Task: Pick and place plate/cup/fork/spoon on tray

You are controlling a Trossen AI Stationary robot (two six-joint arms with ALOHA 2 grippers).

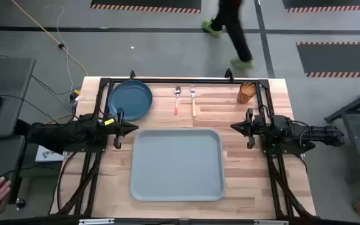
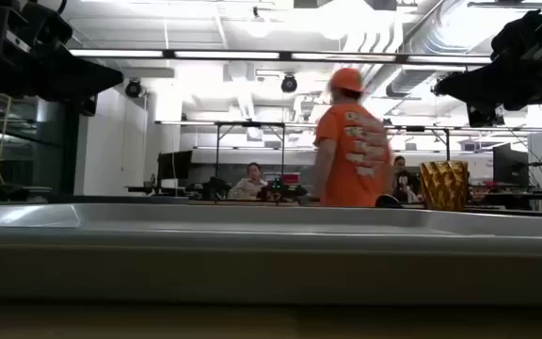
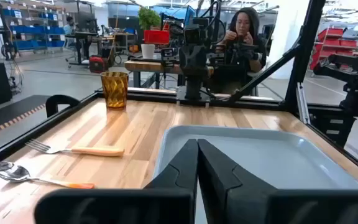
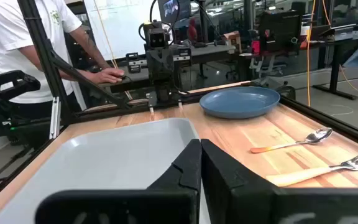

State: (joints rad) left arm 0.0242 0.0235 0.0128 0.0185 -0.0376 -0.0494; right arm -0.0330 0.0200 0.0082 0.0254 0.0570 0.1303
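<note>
Pale wooden tabletop (image 1: 242, 150) lies under me, a workshop behind. My left gripper (image 1: 119, 130) and right gripper (image 1: 247, 128) hang pinched together, empty, flanking the bare grey-blue rectangular tray (image 1: 177, 164). Beyond: round dark blue plate (image 1: 130, 100), orange-handled spoon (image 1: 177, 99), fork (image 1: 193, 100), amber cup (image 1: 247, 92).

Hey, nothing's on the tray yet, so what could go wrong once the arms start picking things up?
1. The spoon and fork lie close side by side, so a gripper reaching for one may nudge the other.
2. The plate sits right by the left gripper and the frame, leaving little room for a rim grasp.
3. The cup stands at the table's corner and might tip.
</note>
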